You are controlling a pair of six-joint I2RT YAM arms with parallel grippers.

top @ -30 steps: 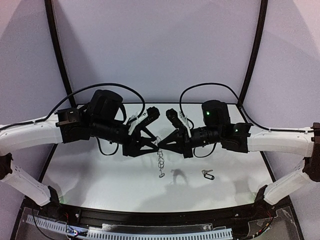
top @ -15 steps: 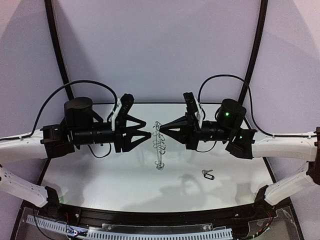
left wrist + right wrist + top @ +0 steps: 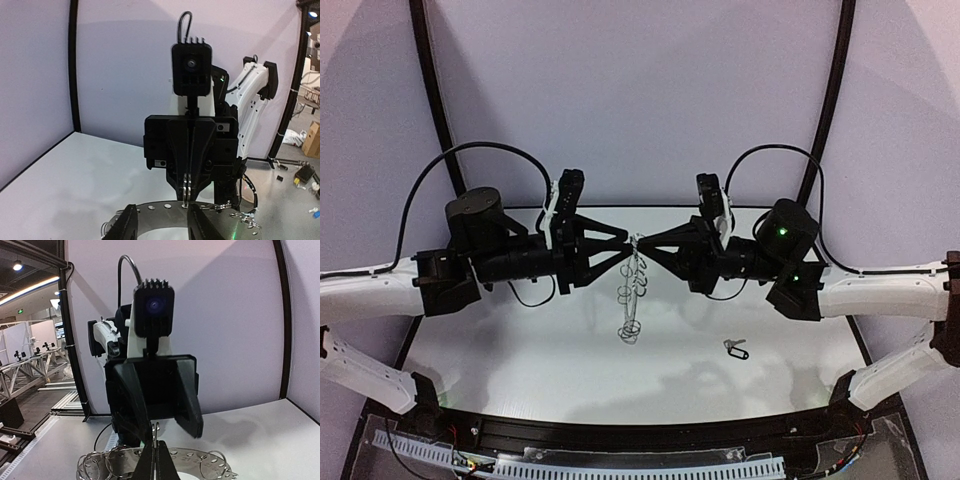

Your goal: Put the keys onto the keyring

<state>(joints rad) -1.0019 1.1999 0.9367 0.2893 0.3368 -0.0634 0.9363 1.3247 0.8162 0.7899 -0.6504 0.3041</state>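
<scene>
Working above a white tabletop point(image 3: 520, 350), boxed in by pale lilac walls point(image 3: 640, 100). Pinching with the right gripper point(image 3: 156, 456), fingers pressed flat together on the rim of the large flat silver keyring point(image 3: 162, 206) and holding it raised off the table. Facing it with the left gripper point(image 3: 623, 250), fingers spread wide apart to either side of the ring, seemingly gripping nothing. Letting a string of small wire loops point(image 3: 630, 325) hang from the ring's rim below both sets of fingertips, down close to the table; touching it or not, impossible telling.

Finding the tiny dark oblong key point(image 3: 736, 349) lying flat on the table, well apart from the ring: down and off to the right arm's side of the meeting fingertips, nearer the right gripper than the left. Reading its long axis as running roughly across the table, metal loop end pointing back toward the centre, though too small for being sure. Judging the coming move as closing the free left gripper on the ring held by the right one.
</scene>
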